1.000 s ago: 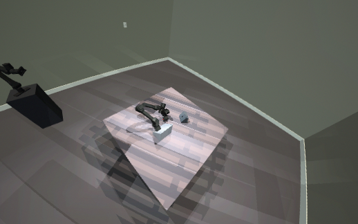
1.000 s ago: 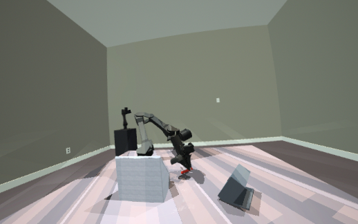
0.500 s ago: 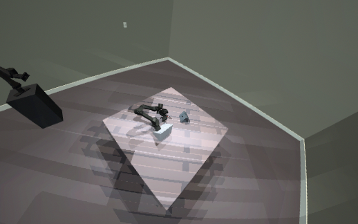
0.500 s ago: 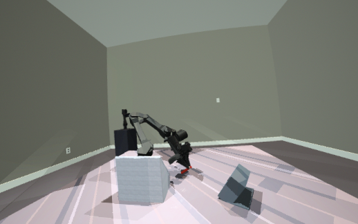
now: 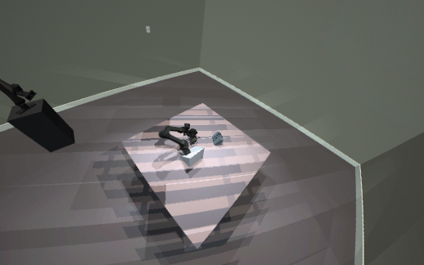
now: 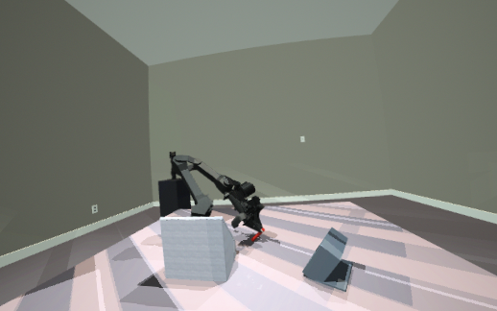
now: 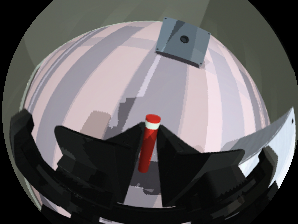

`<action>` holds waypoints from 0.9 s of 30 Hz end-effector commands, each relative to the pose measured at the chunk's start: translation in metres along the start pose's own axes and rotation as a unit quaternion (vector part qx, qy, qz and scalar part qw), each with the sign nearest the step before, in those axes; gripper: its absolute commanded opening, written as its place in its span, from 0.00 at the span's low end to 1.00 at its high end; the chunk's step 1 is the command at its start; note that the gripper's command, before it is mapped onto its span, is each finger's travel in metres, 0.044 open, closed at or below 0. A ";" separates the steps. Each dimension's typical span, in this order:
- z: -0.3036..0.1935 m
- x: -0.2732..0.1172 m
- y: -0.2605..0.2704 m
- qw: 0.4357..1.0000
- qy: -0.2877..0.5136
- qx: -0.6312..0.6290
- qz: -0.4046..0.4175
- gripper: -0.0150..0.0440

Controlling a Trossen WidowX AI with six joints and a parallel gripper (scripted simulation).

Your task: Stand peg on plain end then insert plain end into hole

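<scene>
The red peg (image 6: 257, 235) (image 7: 146, 155) is between the fingers of my gripper (image 6: 261, 229) (image 7: 151, 127), which is shut on it. The peg's white band is near its upper end in the wrist view, close to the fingertips; the plain end points back toward the bottom of that view. In the exterior view the peg is tilted, low over the table; whether its lower end touches the table cannot be told. The sloped grey-blue panel (image 5: 218, 138) (image 6: 321, 256) (image 7: 170, 42) stands apart from the peg, with its dark hole (image 7: 184, 39) visible in the wrist view.
A pale wedge-shaped block (image 5: 193, 156) (image 6: 193, 250) (image 7: 280, 147) stands beside the arm's base, at the right edge of the wrist view. The table (image 5: 199, 213) has striped shadows. A black pedestal (image 5: 43, 124) with another dark arm stands away from the table.
</scene>
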State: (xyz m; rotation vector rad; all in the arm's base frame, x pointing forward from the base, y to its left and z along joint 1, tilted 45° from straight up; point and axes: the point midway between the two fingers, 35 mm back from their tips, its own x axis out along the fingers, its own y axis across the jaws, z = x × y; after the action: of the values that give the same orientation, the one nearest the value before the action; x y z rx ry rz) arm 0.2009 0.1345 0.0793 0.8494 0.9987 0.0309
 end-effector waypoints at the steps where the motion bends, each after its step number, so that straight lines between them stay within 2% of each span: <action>1: -0.002 -0.002 -0.002 1.000 -0.019 0.002 -0.003 0.34; 27: -0.012 -0.016 -0.002 0.991 -0.131 0.003 -0.003 0.34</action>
State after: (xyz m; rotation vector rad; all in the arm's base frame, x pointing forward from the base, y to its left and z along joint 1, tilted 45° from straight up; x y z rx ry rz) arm 0.1838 0.1347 0.0863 0.8349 0.7837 -0.0710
